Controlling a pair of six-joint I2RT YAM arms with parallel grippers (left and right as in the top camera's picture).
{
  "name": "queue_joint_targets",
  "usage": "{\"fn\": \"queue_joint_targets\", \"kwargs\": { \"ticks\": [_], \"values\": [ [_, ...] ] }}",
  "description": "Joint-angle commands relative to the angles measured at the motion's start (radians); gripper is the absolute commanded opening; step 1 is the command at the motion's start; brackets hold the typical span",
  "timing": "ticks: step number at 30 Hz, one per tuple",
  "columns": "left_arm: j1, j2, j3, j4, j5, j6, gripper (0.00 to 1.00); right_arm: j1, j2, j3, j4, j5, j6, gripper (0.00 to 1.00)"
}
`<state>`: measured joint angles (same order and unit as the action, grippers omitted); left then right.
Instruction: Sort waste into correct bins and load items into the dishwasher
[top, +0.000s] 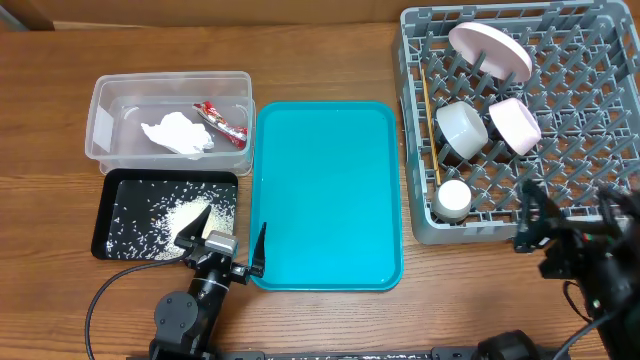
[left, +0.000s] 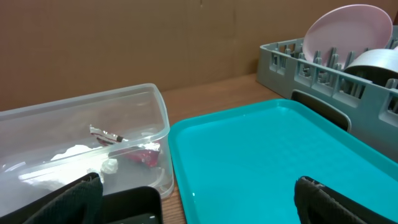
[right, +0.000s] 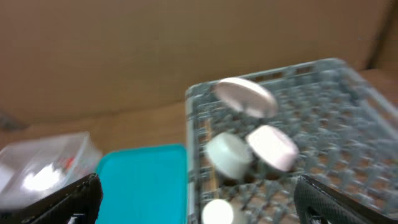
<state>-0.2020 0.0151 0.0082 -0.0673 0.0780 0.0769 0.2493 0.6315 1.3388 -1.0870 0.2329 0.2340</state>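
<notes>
Nearest me, at the table's front edge, my left gripper (top: 228, 243) stands wide open and holds nothing, one finger over the near right corner of the black tray (top: 100, 225) and the other at the near left edge of the teal tray (top: 325, 195). My right gripper (top: 572, 212) is also spread wide and empty, high above the near right part of the rack (top: 470, 232); its wrist view is blurred, so I trust the overhead view more there. Moving outward, the rice (top: 185, 213) lies heaped and scattered in the black tray, and the teal tray is bare. In the rack, the cup (top: 452, 198) sits at the near left, then the whitish bowl (top: 462, 128) and the pink bowl (top: 515, 125) side by side, the chopsticks (top: 429, 125) along the left wall, and the plate (top: 489, 50) leaning on the pegs at the far end. Farthest on the left, the clear tub (top: 170, 77) holds the tissue (top: 177, 134) and the wrapper (top: 222, 122). I judge the sorting essentially complete, so the step in hand is clearing the arms. To do that well I would raise the left gripper straight up before swinging it, so a finger neither nudges the black tray nor spills rice, and draw the right one back high and slow, clear of the rack's front wall.
</notes>
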Motion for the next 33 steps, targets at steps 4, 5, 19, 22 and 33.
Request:
{"fn": "queue_joint_targets", "kwargs": {
  "ticks": [4,5,19,22,33],
  "values": [
    [0.007,-0.009,-0.003,-0.004,-0.003,-0.017,1.0,-0.145,-0.165,-0.326,0.207,-0.146,-0.086,1.0],
    [0.007,-0.009,-0.003,-0.004,-0.003,-0.017,1.0,-0.163,-0.201,-0.397,0.255,-0.172,-0.085,1.0],
    [0.007,-0.009,-0.003,-0.004,-0.003,-0.017,1.0,-0.267,-0.602,-1.143,0.717,-0.269,-0.081,1.0],
    [0.007,-0.009,-0.003,-0.004,-0.003,-0.017,1.0,-0.267,-0.629,-1.234,0.846,-0.269,-0.081,1.0],
    [0.007,-0.009,-0.003,-0.004,-0.003,-0.017,1.0,-0.266,-0.629,-1.331,1.007,-0.257,-0.082,1.0]
  ]
}}
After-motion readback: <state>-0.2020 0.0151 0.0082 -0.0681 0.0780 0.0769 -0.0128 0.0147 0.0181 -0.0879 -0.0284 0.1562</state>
